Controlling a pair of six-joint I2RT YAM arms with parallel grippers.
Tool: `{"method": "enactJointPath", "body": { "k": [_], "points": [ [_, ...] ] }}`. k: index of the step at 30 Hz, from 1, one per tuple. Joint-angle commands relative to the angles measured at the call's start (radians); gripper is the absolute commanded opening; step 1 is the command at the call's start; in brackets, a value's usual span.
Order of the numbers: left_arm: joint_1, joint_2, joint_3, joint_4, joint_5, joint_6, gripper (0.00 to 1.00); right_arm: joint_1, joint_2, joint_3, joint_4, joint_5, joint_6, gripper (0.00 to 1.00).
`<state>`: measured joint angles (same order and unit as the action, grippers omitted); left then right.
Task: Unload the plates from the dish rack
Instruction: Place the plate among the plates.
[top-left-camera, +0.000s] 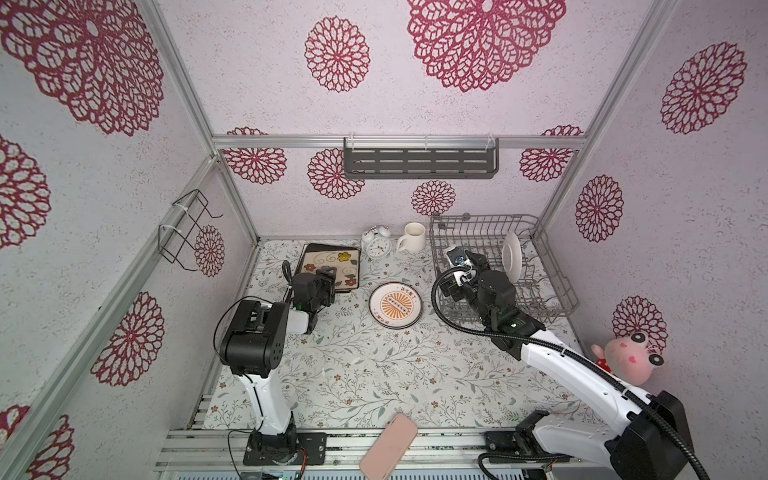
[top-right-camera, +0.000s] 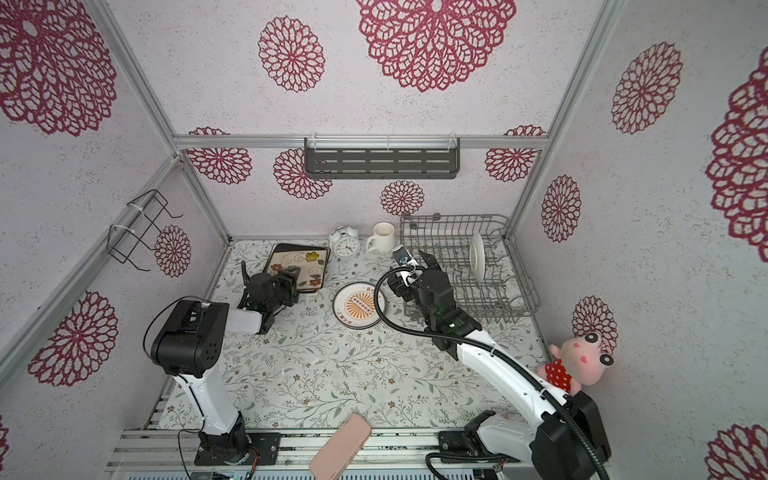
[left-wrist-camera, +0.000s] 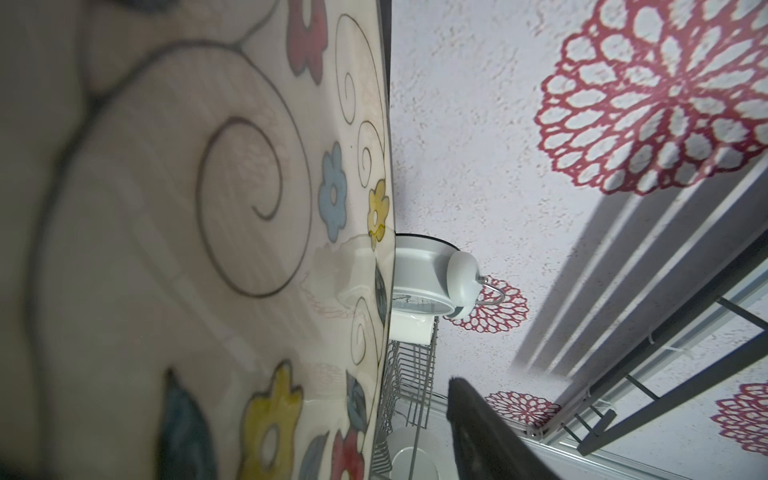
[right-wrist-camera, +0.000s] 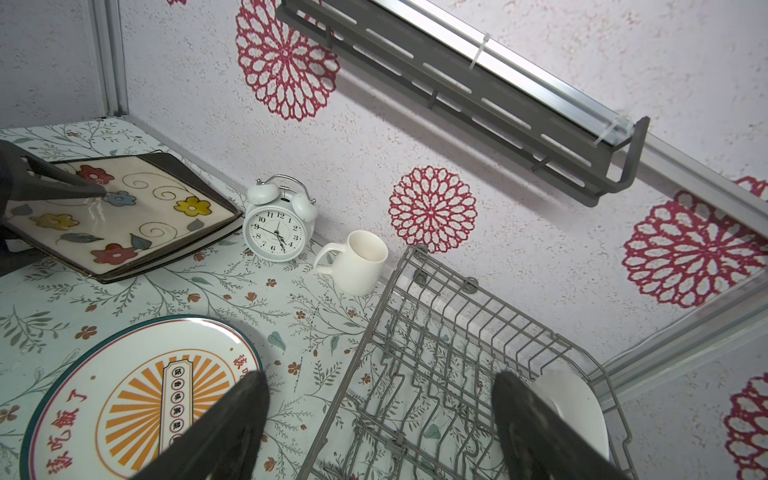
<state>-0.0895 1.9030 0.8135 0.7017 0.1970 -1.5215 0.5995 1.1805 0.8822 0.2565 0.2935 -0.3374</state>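
A flower-patterned square plate (top-left-camera: 332, 259) (right-wrist-camera: 137, 212) lies on top of other square plates at the back left of the table. My left gripper (top-left-camera: 328, 276) is at its near edge, open. One black finger (left-wrist-camera: 478, 424) hangs clear of the plate's face (left-wrist-camera: 208, 208); the other finger is hidden. A round sunburst plate (top-left-camera: 395, 305) (right-wrist-camera: 137, 399) lies flat mid-table. The grey wire dish rack (top-left-camera: 478, 230) (right-wrist-camera: 457, 316) stands at the back right with one white round plate (top-left-camera: 512, 257) (right-wrist-camera: 577, 407) upright inside. My right gripper (right-wrist-camera: 380, 380) is open and empty over the rack's left side, left of that plate.
A white alarm clock (top-left-camera: 376, 245) and a white mug (top-left-camera: 413, 237) stand by the back wall between the square plates and the rack. A pink plush toy (top-left-camera: 627, 355) leans at the right wall. A pink flat object (top-left-camera: 388, 446) lies at the front edge. A slotted shelf (top-left-camera: 419, 164) hangs on the back wall.
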Motion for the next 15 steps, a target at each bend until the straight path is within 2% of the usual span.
{"method": "enactJointPath", "body": {
  "k": [1,5,12,15],
  "points": [
    [0.014,-0.004,-0.001,-0.204,0.039,0.049,0.7,-0.005,-0.019,-0.011,0.02,0.024,0.023,0.86],
    [0.028,-0.02,0.022,-0.28,0.059,0.077,0.67,-0.006,-0.024,-0.014,0.003,0.021,0.025,0.82],
    [0.041,0.003,0.129,-0.466,0.134,0.15,0.66,-0.006,-0.039,-0.036,0.007,0.038,0.023,0.81],
    [0.046,0.03,0.143,-0.472,0.172,0.147,0.59,-0.006,-0.043,-0.047,0.008,0.043,0.028,0.8]
  ]
}}
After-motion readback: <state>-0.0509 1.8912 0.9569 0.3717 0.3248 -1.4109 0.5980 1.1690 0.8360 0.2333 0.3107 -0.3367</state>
